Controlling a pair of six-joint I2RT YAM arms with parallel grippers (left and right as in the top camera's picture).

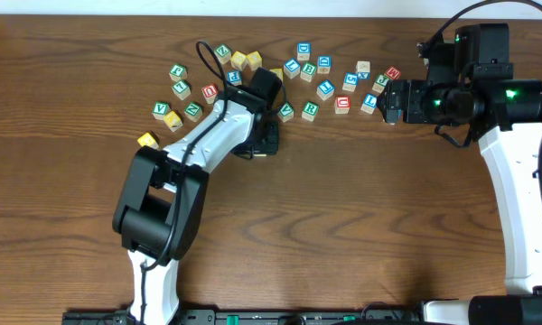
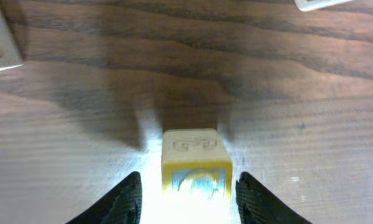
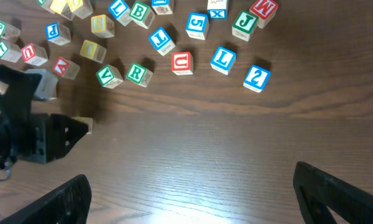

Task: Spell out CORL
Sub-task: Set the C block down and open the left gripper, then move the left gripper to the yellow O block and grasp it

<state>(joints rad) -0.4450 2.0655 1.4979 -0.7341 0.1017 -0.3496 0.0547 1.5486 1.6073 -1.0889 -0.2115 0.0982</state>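
Note:
A yellow-framed cube (image 2: 196, 158) stands on the table between the fingers of my left gripper (image 2: 189, 183), which is open with a gap on each side of it. From above, my left gripper (image 1: 267, 137) covers that cube. The green R cube (image 3: 137, 73) (image 1: 310, 110) and the blue L cube (image 3: 222, 59) (image 1: 369, 102) lie in the scattered row behind. Loose yellow cubes (image 1: 246, 60) sit at the back left. My right gripper (image 3: 199, 199) (image 1: 386, 101) hangs open over bare wood, holding nothing.
Several other letter cubes spread across the back of the table (image 1: 343, 208), among them a red U (image 3: 182, 62), a blue 2 (image 3: 256, 78) and a green V (image 3: 109, 76). Two yellow cubes (image 1: 147, 140) lie left of the left arm.

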